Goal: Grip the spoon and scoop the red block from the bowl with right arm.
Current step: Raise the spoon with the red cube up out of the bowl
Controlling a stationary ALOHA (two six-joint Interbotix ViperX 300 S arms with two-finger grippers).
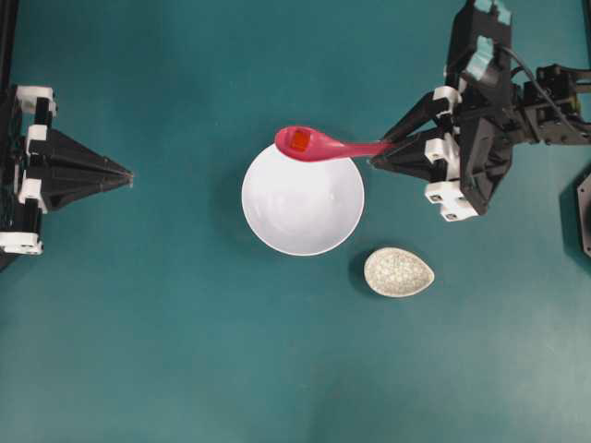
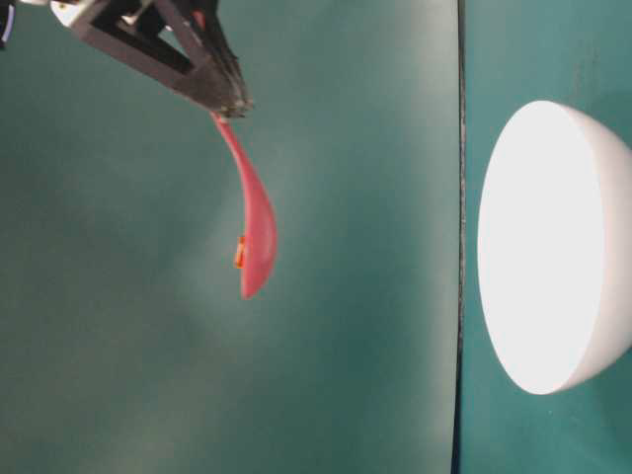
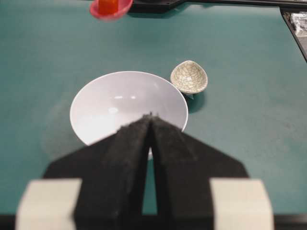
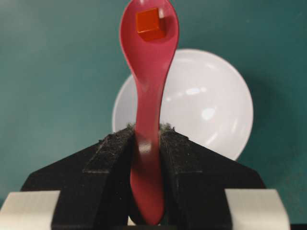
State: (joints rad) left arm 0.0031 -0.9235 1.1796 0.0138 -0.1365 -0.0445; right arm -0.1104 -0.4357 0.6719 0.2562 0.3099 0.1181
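Observation:
My right gripper (image 1: 380, 154) (image 4: 147, 132) is shut on the handle of the pink spoon (image 1: 319, 145) (image 4: 148, 91) (image 2: 253, 222), which it holds in the air above the far rim of the white bowl (image 1: 303, 199) (image 4: 211, 103) (image 2: 553, 247). The small red block (image 1: 300, 141) (image 4: 150, 23) (image 3: 108, 5) lies in the spoon's scoop. The bowl (image 3: 120, 105) looks empty inside. At the left of the overhead view my left gripper (image 1: 127, 174) (image 3: 151, 116) rests shut, holding nothing and pointing at the bowl from a distance.
A small speckled cream teardrop dish (image 1: 399, 271) (image 3: 189, 76) sits on the teal table just right of and nearer than the bowl. A dark object (image 1: 582, 212) lies at the right edge.

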